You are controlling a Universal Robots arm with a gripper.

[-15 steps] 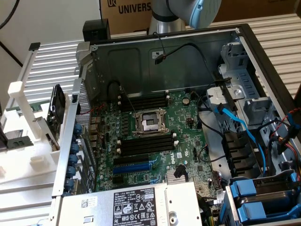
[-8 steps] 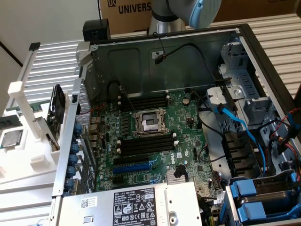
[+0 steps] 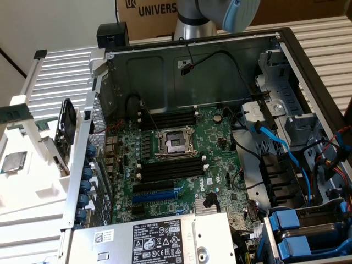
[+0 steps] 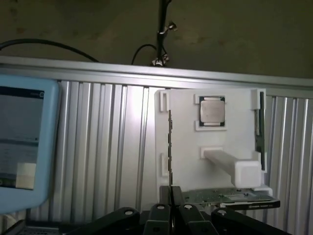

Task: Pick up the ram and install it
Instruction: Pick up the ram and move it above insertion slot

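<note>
Between the narrowed fingertips (image 4: 179, 199) of the tool (image 4: 171, 199), in the wrist view, sits the near end of the ram (image 4: 169, 147), seen edge-on as a thin dark line. Its long axis runs straight out from the tool, over the edge of the white tray (image 4: 185, 156) on the ribbed desk (image 4: 107, 147). I judge the tool closed on it, jaws almost together: the ram meets the tips and stands just clear of the tray's clips. On the tray are a second stick (image 4: 259, 132) on edge, a wider card standing upright, and a chip (image 4: 212, 111). In the exterior view the arm (image 3: 192, 16) rises behind the case (image 3: 165, 66). Inside it, the black slots (image 3: 170, 169) run from the exterior view's left to its right, either side of the socket (image 3: 175, 144), well apart from the tray.
</note>
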